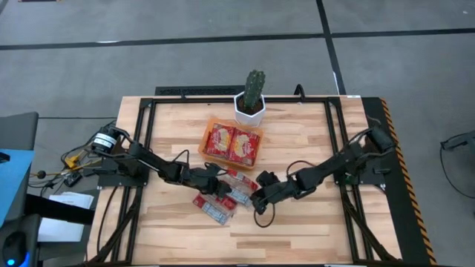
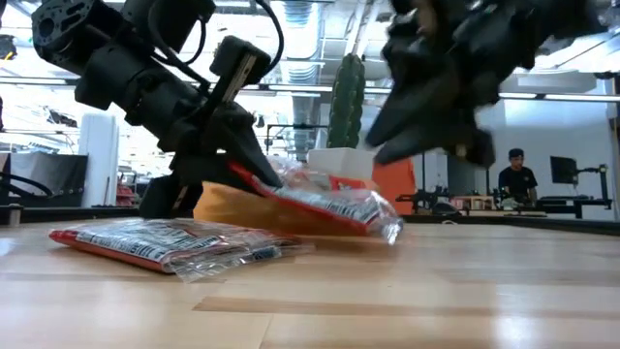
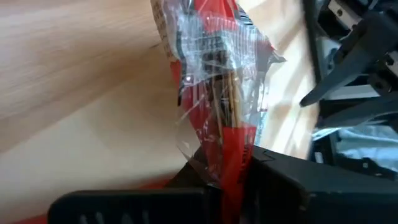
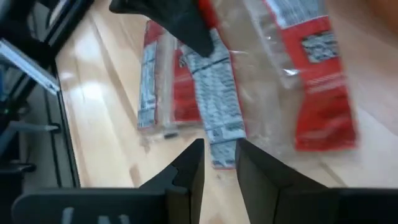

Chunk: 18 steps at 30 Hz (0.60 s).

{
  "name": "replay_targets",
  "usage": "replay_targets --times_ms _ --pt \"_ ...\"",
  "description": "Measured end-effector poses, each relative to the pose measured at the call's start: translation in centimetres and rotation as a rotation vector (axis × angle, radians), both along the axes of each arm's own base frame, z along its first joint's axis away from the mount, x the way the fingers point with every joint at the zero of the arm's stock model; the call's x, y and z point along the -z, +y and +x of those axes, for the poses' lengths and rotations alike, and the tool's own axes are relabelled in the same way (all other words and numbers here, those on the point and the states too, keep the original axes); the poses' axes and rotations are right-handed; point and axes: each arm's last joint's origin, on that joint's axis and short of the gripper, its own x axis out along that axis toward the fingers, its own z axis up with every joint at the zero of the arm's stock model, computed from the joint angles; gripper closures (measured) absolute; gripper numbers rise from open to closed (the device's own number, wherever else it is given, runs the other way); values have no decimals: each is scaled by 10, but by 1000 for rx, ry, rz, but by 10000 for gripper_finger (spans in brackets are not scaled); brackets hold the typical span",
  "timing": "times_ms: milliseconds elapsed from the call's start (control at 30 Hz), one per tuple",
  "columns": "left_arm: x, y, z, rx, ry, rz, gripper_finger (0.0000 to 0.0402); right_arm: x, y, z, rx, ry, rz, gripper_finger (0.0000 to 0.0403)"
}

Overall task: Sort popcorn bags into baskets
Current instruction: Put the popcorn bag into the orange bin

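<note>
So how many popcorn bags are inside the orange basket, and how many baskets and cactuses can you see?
Popcorn bags in the basket: 2
Orange basket: 1
Cactus: 1
Total: 4

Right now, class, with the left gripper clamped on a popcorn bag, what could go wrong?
1. The left gripper pinches only the popcorn bag's edge; the glossy wrapper may slip out.
2. The right gripper hovers close by, open; the arms could collide.
3. The orange basket already holds bags, so space is tight.

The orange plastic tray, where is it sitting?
In the high view the shallow orange plastic tray sits toward the table's far edge, beside the white cactus pot.
</note>
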Motion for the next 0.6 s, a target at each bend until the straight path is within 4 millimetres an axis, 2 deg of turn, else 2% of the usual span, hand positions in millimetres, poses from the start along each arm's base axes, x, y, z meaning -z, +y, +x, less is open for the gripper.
replay_targets --times_ms 333,467,600 --pt "-9 -11 1 10 -89 -67 397 -55 3 -40 -24 -32 -28 287" --pt "-20 -20 1 32 -177 -135 397 -69 6 -54 -38 -52 -33 287" --pt "-42 -33 0 107 -283 -213 398 -77 8 -65 -59 -58 -33 287"
